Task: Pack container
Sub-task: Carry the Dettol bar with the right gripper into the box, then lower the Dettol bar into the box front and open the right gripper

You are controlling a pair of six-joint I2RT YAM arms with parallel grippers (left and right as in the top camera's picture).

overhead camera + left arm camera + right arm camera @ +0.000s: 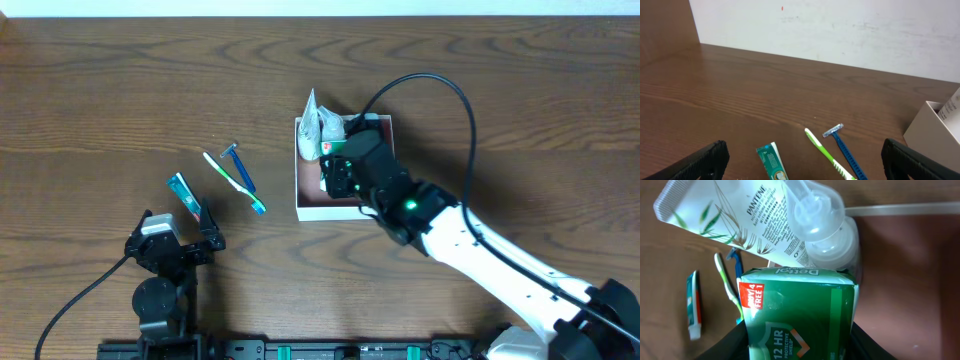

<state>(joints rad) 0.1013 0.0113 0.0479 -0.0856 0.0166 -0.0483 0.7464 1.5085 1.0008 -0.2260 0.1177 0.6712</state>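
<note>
The container (306, 208) is a shallow white-walled box with a pinkish inside (910, 270) at the table's middle. A white Pantene tube (740, 220) leans over its far-left wall, next to a clear bottle (825, 235). My right gripper (345, 170) is over the container, shut on a green-and-white soap carton (797, 315). My left gripper (800, 160) is open and empty at the near left. A small green toothpaste tube (185, 195), a green toothbrush (228, 175) and a blue razor (242, 172) lie on the table left of the container.
The container's corner (935, 130) shows at the right of the left wrist view. A black cable (440, 100) arcs over the table right of the container. A white wall (830, 30) stands beyond the far table edge.
</note>
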